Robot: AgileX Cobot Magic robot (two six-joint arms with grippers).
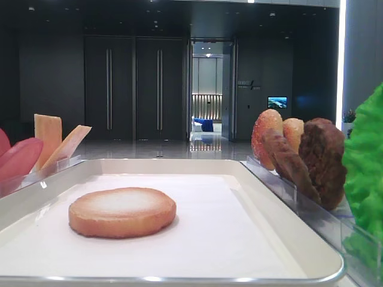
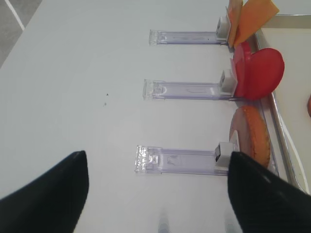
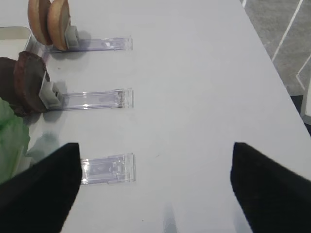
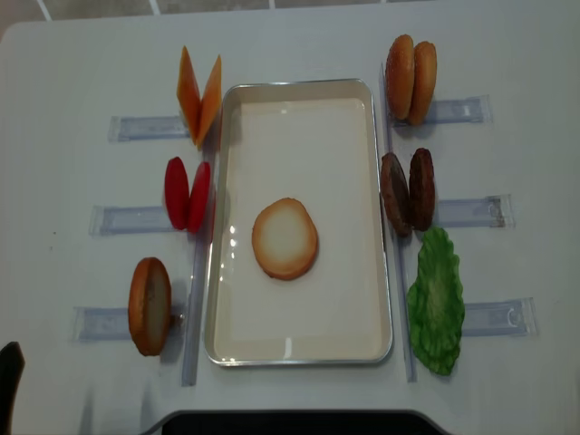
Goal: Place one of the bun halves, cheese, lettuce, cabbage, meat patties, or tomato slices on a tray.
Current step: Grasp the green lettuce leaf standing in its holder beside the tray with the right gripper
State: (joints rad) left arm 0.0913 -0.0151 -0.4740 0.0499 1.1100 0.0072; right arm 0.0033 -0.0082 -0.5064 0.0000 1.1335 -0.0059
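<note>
A: Bun half lies flat, pale face up, mid-tray, slightly toward the tray's near end. Nothing else on it.

B: Grippers?

A: Right gripper: fingers spread wide, nothing between them, hanging over bare table beside the clear holders. Left gripper: same, fingers apart, gripping nothing.

B: Rest of the food?

A: All standing on edge in holders along the tray's long sides. Left side, far to near: cheese, tomato slices, one bun by the near-left corner. Right side: two buns at the far corner, meat patties midway, lettuce toward the near-right corner, just clear of the tray rim.

B: Anything touching the flat bun?

A: No, it sits well apart from the rim.
</note>
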